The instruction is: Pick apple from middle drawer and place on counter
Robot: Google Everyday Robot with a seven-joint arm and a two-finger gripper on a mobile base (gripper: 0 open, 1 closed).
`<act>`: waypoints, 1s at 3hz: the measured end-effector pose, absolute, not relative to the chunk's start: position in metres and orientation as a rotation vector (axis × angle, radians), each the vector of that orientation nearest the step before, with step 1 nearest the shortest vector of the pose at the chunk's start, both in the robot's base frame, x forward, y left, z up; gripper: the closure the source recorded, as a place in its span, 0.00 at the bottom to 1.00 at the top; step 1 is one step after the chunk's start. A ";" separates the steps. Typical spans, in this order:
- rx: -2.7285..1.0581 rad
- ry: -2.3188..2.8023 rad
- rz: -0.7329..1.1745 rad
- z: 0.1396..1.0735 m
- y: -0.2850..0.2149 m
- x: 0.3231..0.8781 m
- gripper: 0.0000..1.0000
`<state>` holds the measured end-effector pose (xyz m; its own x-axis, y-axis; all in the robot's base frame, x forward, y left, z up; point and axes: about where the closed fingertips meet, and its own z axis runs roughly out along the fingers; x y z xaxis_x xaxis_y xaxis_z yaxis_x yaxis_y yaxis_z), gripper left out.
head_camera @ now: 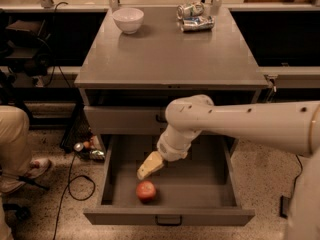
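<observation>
Here, hand (pixel 145 169) over middle drawer (pixel 200 184), gray counter (pixel 170 54)

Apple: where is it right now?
In the camera view the apple lies on the floor of the open middle drawer, left of centre near the front panel. The gripper hangs just behind it.

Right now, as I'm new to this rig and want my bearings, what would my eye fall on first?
The big white arm reaching from the right, its gripper down inside the open middle drawer, close to the red apple near the drawer's front. Behind, a white bowl and two cans sit at the far edge of the counter.
</observation>
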<state>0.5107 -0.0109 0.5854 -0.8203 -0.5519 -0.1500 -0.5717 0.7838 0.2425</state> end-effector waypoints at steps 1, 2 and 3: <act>-0.766 2.995 0.457 0.526 0.013 0.519 0.00; -0.669 3.041 0.492 0.497 0.026 0.522 0.00; -0.552 3.097 0.454 0.461 0.042 0.518 0.00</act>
<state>0.5177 0.0420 0.4605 -0.9389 -0.3438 -0.0138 -0.3333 0.8988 0.2846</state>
